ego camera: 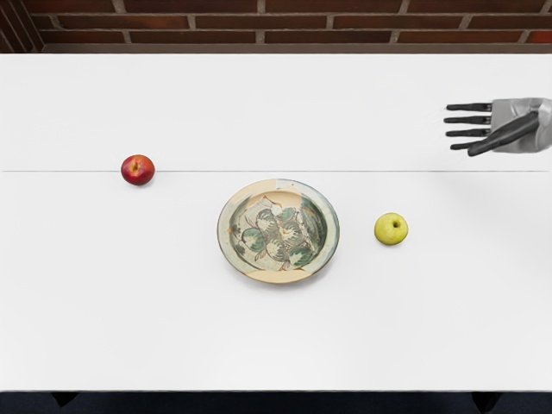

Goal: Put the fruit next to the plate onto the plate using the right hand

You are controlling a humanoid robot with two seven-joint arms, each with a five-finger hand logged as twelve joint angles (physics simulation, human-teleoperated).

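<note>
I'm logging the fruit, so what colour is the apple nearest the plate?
The apple is yellow-green, clearest in the head view.

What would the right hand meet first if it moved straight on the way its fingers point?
Nothing, it seems: the right hand points left across the table, passing behind the yellow-green apple, plate and red apple. Its height is unclear.

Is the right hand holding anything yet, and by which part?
Nothing. The right hand hangs open, apart from the yellow-green apple beside the plate.
</note>
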